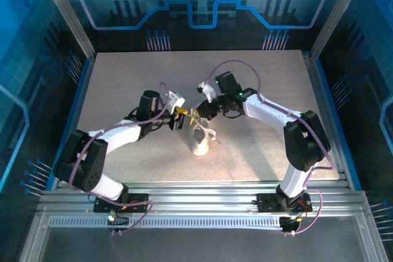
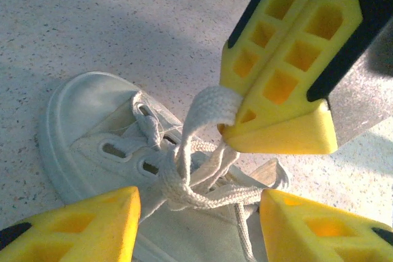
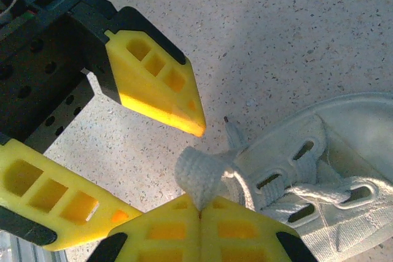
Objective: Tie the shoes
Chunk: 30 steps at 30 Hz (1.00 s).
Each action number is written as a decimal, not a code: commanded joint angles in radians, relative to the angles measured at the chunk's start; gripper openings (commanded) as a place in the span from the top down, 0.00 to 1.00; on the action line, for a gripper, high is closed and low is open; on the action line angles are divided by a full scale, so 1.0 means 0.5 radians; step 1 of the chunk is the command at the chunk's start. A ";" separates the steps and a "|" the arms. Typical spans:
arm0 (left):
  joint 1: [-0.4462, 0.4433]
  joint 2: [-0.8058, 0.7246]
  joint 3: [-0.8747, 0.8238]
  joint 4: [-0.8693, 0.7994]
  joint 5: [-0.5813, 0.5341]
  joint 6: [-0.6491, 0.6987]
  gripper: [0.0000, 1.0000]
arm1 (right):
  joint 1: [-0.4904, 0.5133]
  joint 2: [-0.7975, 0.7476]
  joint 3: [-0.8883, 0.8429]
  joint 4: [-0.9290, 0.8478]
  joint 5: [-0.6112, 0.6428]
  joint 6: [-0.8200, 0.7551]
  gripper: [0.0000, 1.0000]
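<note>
The sneaker (image 1: 199, 141) is small, white and low-topped, with a rounded toe cap and slotted eyelets, and it stands near the middle of the speckled bench (image 1: 123, 90) between the two arms. From the top camera it is little more than a pale shape, with the left gripper (image 1: 179, 119) and right gripper (image 1: 198, 115) close together just above it; the lacing is too small to read there.

The left wrist camera shows the laces (image 2: 202, 182) crossed and bunched over the tongue, and one flat loop (image 2: 209, 105) rising into the right gripper (image 2: 236, 124), whose fingers are pressed together on it. The left gripper (image 2: 199, 200) is spread wide over the shoe, holding nothing.

The right wrist camera shows that loop (image 3: 198, 173) pinched at its own fingertips. The heel is cut off in both wrist views
</note>
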 commanded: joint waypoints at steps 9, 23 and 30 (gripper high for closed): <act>0.100 0.157 0.236 -0.113 0.380 0.304 0.44 | 0.026 -0.056 0.038 -0.119 -0.013 -0.099 1.00; 0.104 0.340 0.229 -0.066 0.482 0.340 0.44 | -0.019 -0.006 0.086 -0.149 -0.058 -0.100 1.00; 0.107 0.343 0.178 0.009 0.491 0.327 0.41 | -0.023 0.021 0.140 -0.144 -0.074 -0.080 1.00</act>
